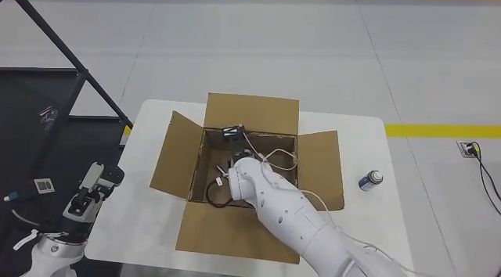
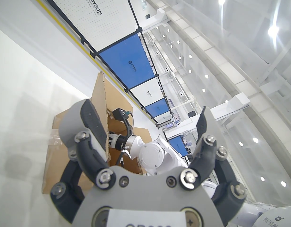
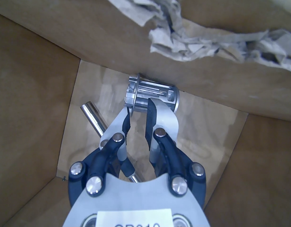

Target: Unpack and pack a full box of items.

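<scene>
Inside the open box on the tabletop, the right hand, fingers narrowly apart, hangs at a metal hub near a rod; the left hand gapes wide, empty, beside the tabletop.

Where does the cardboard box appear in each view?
Top view: cardboard box, flaps open, at the middle of the white table.
Left wrist view: box beyond the left gripper, seen from its side.
Right wrist view: its inner walls surround the right gripper.
Shared landmark: the right arm, down inside the box.
</scene>
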